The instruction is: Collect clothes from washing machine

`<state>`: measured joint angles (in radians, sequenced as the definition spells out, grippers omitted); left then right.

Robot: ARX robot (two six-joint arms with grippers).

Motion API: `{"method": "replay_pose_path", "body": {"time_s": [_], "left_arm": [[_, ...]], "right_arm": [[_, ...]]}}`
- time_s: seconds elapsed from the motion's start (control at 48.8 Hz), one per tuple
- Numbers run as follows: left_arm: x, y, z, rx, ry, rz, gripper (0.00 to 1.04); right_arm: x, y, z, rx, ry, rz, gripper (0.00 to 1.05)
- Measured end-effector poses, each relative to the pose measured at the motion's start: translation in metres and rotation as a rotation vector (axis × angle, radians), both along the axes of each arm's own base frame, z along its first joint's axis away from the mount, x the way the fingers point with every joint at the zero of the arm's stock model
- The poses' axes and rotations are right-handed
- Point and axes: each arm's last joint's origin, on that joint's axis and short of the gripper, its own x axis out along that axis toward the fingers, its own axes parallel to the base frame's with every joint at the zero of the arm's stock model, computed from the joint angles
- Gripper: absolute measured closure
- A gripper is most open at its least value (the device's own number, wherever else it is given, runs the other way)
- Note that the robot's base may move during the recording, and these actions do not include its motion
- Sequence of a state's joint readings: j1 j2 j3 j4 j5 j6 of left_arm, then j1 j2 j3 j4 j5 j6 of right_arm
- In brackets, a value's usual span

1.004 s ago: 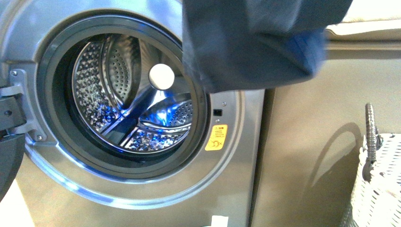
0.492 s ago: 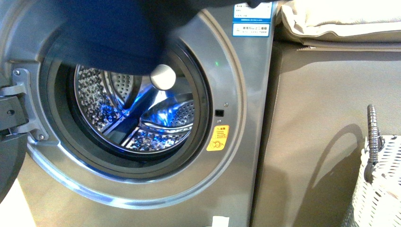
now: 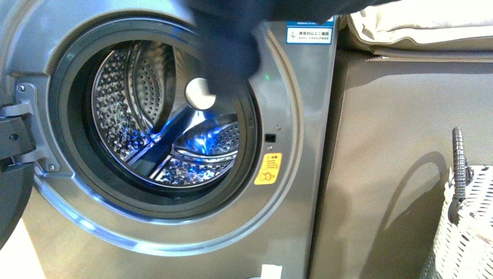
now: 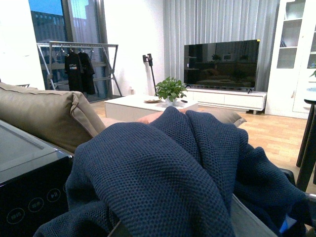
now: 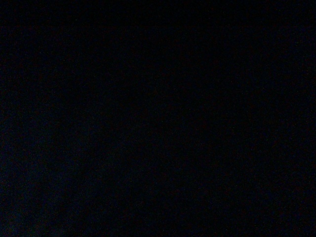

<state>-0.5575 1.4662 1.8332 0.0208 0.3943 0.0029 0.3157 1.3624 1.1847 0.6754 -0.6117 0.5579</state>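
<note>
The grey washing machine (image 3: 296, 192) fills the front view, its porthole open and the perforated steel drum (image 3: 145, 116) showing no garment inside. The dark navy clothes (image 3: 232, 40) hang blurred at the top of that view, in front of the porthole's upper right rim. In the left wrist view the same knitted navy clothes (image 4: 163, 173) drape over my left gripper, which is shut on them; its fingers are hidden under the fabric. The right wrist view is dark, and neither gripper shows in the front view.
The open door's hinge (image 3: 14, 136) sits at the far left. A tan sofa side (image 3: 395, 174) stands right of the machine, with a cream cushion (image 3: 418, 29) on top. A white woven basket (image 3: 465, 226) with a grey handle is at the lower right.
The navy clothes swung from the upper right to the upper left, then back toward the top middle, higher now. The drum's upper part is uncovered again.
</note>
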Motion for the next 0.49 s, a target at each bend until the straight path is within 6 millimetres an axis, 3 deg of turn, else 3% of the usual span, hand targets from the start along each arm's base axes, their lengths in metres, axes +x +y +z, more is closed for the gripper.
{"method": "replay_pose_path", "body": {"time_s": [0.492], "left_arm": [[0.000,0.000,0.000,-0.003,0.002,0.011,0.93]], "right_arm": [[0.022,0.029,0.014,0.005,-0.015,-0.028,0.08]]}}
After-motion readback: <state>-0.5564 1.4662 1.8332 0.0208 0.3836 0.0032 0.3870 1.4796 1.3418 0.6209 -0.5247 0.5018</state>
